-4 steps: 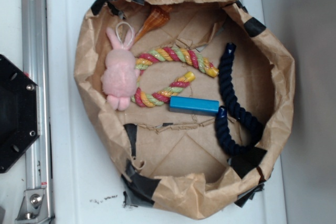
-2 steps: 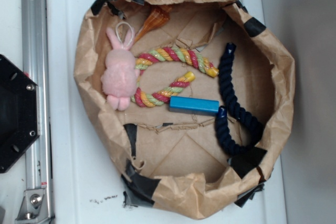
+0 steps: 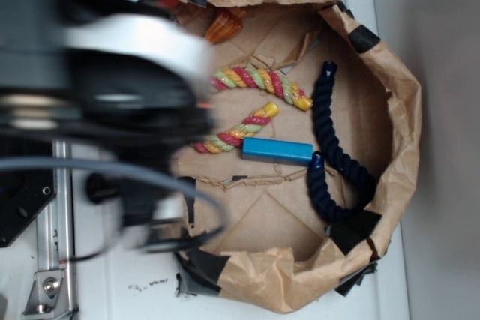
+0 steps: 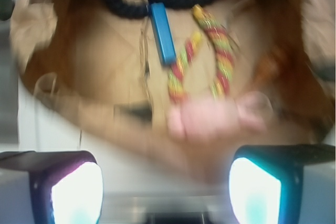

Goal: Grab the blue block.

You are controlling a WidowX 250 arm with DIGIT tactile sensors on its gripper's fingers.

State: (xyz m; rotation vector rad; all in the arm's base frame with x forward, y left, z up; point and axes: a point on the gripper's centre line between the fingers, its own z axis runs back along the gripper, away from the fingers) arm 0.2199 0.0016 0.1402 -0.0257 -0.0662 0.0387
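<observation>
Ropes (image 3: 255,80) – two; blue block (image 3: 277,150) – one; bunny (image 4: 215,116) – one.

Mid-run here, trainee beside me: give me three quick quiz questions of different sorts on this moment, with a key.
1. True or false: the blue block lies inside the paper bag.
2. Multiple choice: in the exterior view, what touches the blue block's right end? A) the navy rope B) an orange object C) a metal rail
3. Fill in: in the wrist view the gripper has its jaws ____, with the pink plush bunny seen between them.

Key: 1 true; 2 A; 3 open. The block is not yet grasped; the arm is blurred in the exterior view.
</observation>
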